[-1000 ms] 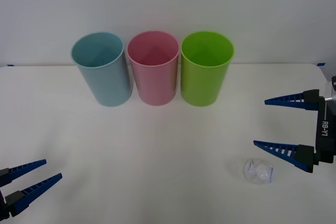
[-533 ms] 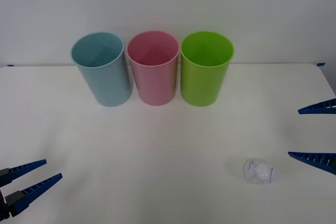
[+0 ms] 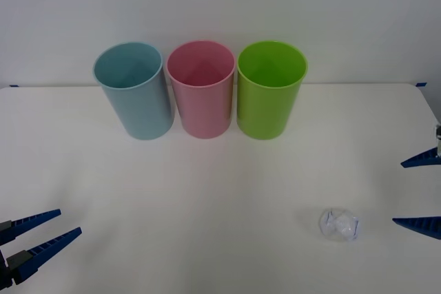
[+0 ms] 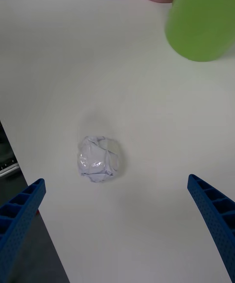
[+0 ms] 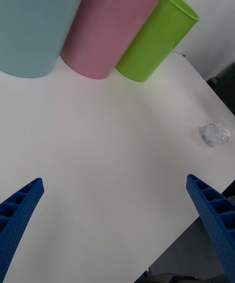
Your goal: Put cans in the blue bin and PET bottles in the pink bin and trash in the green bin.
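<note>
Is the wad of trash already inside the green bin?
No, the trash lies on the table, well apart from the green bin, near the open right gripper.

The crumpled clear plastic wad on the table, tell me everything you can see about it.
The small wrinkled wad of clear, whitish plastic film is crushed into a rough ball with glossy creases. It lies by itself on the white table, near the front right, well away from the three tubs. Nothing touches it. The open right gripper is near it, the fingers to either side but apart from it.
</note>
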Robot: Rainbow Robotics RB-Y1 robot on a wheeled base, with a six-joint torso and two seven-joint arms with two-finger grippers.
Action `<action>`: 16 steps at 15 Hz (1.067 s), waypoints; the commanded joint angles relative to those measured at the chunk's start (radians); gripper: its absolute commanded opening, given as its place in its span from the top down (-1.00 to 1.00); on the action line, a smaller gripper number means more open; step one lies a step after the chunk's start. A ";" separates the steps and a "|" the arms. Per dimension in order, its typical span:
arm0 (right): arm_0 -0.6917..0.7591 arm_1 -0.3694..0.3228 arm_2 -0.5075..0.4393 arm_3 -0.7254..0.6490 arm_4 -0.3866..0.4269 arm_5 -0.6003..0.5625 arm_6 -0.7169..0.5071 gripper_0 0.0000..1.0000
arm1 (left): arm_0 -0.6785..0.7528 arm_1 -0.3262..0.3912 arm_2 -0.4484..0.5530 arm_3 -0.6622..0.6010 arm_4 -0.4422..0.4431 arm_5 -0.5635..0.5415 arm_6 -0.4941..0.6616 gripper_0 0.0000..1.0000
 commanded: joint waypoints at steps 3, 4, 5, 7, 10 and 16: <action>0.000 0.000 0.049 -0.001 0.090 -0.008 -0.004 -1.00 | 0.000 0.000 0.000 0.000 0.000 0.000 0.000 -1.00; -0.003 0.000 0.066 0.001 0.118 -0.008 -0.004 -1.00 | 0.000 0.000 0.000 0.000 0.000 0.000 0.000 -1.00; -0.003 0.000 0.081 0.002 0.135 -0.008 -0.004 -1.00 | 0.000 0.000 0.000 0.000 0.000 0.000 0.000 -1.00; -0.003 0.000 0.109 0.011 0.146 -0.008 -0.004 -1.00 | 0.000 0.000 0.000 0.000 0.000 0.000 0.000 -1.00; -0.010 0.009 0.150 0.034 0.164 -0.008 0.007 -1.00 | 0.000 0.000 0.000 0.000 0.000 0.000 0.000 -1.00; -0.048 0.095 0.236 0.047 0.291 -0.008 0.016 -1.00 | 0.000 0.000 0.000 0.000 0.000 0.000 0.000 -1.00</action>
